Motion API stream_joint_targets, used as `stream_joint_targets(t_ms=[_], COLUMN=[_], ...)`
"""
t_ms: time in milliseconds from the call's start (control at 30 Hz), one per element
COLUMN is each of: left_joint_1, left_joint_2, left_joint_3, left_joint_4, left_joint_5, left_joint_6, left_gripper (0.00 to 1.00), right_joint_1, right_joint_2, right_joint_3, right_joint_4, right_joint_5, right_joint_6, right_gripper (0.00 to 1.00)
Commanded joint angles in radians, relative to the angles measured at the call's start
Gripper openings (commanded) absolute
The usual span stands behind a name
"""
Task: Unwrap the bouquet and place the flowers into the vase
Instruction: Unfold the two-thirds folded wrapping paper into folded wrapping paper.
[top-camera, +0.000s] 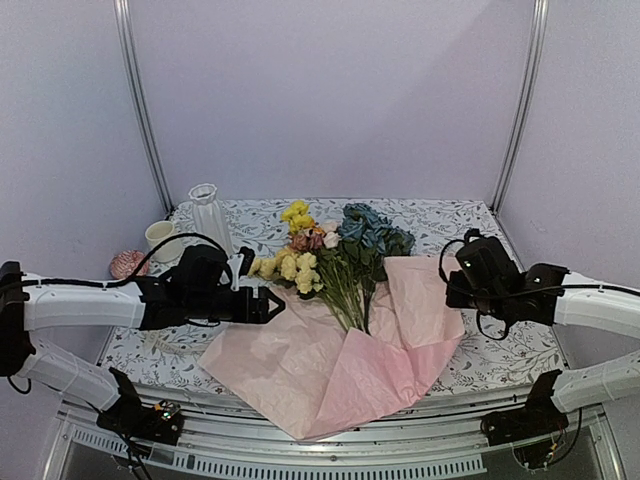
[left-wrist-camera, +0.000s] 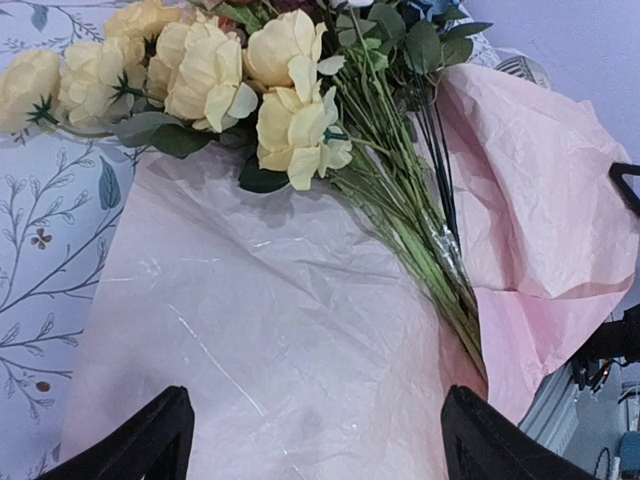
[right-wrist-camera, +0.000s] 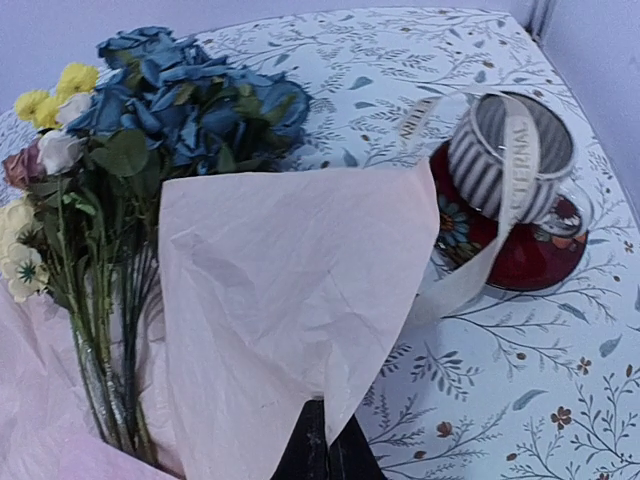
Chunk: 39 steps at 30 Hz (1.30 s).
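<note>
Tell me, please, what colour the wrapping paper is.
The paper is pale pink, clearest in the left wrist view.

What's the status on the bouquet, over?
Left gripper open over the paper. Right gripper shut on its edge. Flowers lie on it, none in the vase. Mug beside vase.

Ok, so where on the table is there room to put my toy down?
Bare cloth shows at the back, right of the flowers, and at the front right, between the pink paper and the table edge, nearer than the striped cup. The back left corner is crowded: vase, mug, pink ball. Paper and flowers fill the middle.
</note>
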Motion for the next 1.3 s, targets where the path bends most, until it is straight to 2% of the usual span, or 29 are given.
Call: stream_joint_targets(t_ms=[0,200,267,300,367,400,533,633,700,833,933,1000,1067,1133,1167,1267], left_joint_1=[-0.007,-0.012,-0.011,-0.012,-0.014,-0.013,-0.015,-0.017,-0.020,-0.031,-0.036,-0.041,-0.047,-0.049,-0.053,-0.056], left_joint_2=[0.020,0.026,0.026,0.025,0.023,0.022,0.019,0.017,0.013,-0.019,-0.010,0.011,0.038,0.065,0.080,0.122], left_joint_3=[0.029,0.039,0.041,0.042,0.044,0.046,0.050,0.058,0.070,0.079,0.085,0.084,0.078,0.072,0.072,0.076], left_joint_4=[0.030,0.031,0.029,0.027,0.024,0.024,0.016,0.011,-0.005,-0.015,-0.006,0.015,0.045,0.080,0.093,0.121], left_joint_5=[0.018,0.020,0.020,0.021,0.021,0.021,0.018,0.025,0.020,0.001,0.018,0.031,0.042,0.059,0.061,0.068], left_joint_6=[0.011,0.011,0.011,0.011,0.011,0.011,0.013,0.017,0.018,0.022,0.022,0.017,0.002,-0.009,-0.015,-0.021], left_gripper=[0.88,0.88,0.88,0.88,0.88,0.88,0.87,0.80,0.72,0.65,0.58,0.44,0.24,0.04,0.00,0.00], right_joint_1=[-0.089,-0.168,-0.170,-0.170,-0.170,-0.170,-0.170,-0.170,-0.170,-0.170,-0.170,-0.171,-0.172,-0.174,-0.175,-0.178], right_joint_2=[-0.152,-0.255,-0.257,-0.253,-0.246,-0.245,-0.252,-0.246,-0.228,-0.167,-0.102,-0.053,0.000,0.047,0.070,0.136], right_joint_3=[-0.131,-0.191,-0.176,-0.164,-0.137,-0.122,-0.061,-0.002,0.040,0.089,0.087,0.073,0.058,0.038,0.030,0.009], right_joint_4=[-0.036,-0.090,-0.114,-0.133,-0.155,-0.156,-0.112,-0.092,-0.104,-0.073,-0.003,0.090,0.161,0.234,0.265,0.346], right_joint_5=[0.011,0.084,0.119,0.135,0.146,0.144,0.082,0.027,0.019,-0.105,-0.331,-0.499,-0.599,-0.670,-0.691,-0.735], right_joint_6=[0.068,0.128,0.155,0.171,0.193,0.187,0.067,-0.056,-0.121,-0.223,-0.258,-0.262,-0.237,-0.191,-0.178,-0.139], right_gripper=[0.04,0.06,0.16,0.30,0.43,0.45,0.51,0.60,0.66,0.69,0.68,0.59,0.43,0.14,0.04,0.02])
